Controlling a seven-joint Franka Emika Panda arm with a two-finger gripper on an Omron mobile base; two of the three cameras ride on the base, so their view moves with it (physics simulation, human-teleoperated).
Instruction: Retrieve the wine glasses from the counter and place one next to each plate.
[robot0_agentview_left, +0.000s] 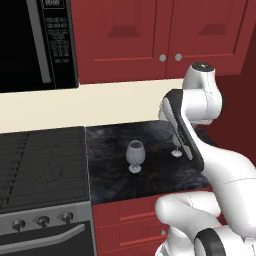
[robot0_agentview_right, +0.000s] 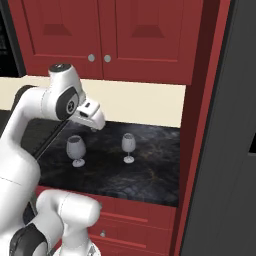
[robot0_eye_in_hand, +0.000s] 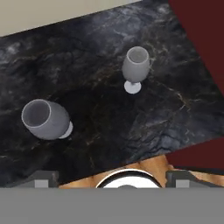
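Two grey translucent wine glasses stand upright and apart on the black marbled counter. The left glass is the nearer one. My arm partly covers the right glass in the left base view. My gripper hovers above the counter, over its front part, and looks down on both glasses. It is open, with its fingertips wide apart and nothing between them. The plates are out of view.
A stove adjoins the counter on the left, under a black microwave. Red wall cabinets hang over a cream backsplash. A red side panel and a tall dark unit close off the counter's right end.
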